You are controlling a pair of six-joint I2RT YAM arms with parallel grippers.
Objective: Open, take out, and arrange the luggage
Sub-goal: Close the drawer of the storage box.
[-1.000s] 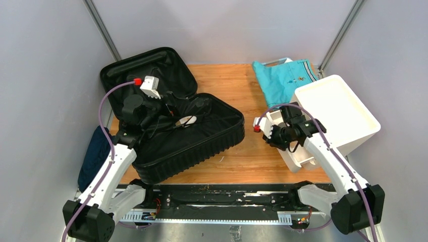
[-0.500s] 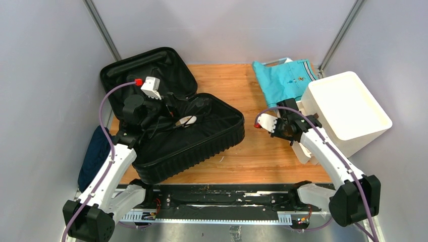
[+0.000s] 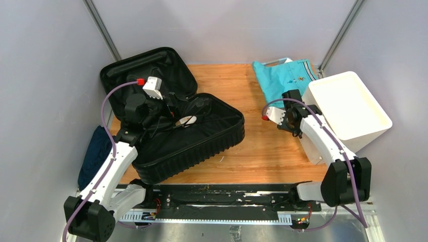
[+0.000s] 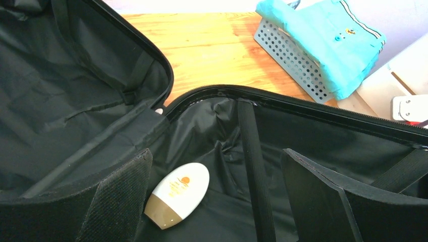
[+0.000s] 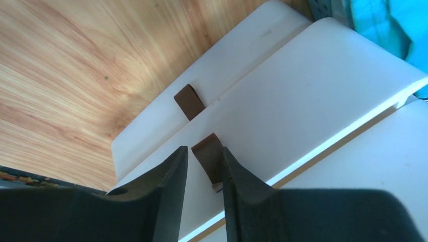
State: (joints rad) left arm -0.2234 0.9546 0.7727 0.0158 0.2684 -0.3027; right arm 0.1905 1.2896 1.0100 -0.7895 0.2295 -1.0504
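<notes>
Left tool gapes wide — right tool jaws stand slightly apart.

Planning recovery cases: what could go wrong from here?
1. Left hand is open over the sunscreen bottle; the strap beside it in the luggage could get pinched too.
2. Right hand straddles the brown pull tab; retreating sideways may snag it and drag the white drawer unit near the table edge.

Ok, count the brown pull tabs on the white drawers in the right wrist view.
2. One brown tab on the drawer front by the wooden table; the other between the right gripper's fingers. More may be hidden.
</notes>
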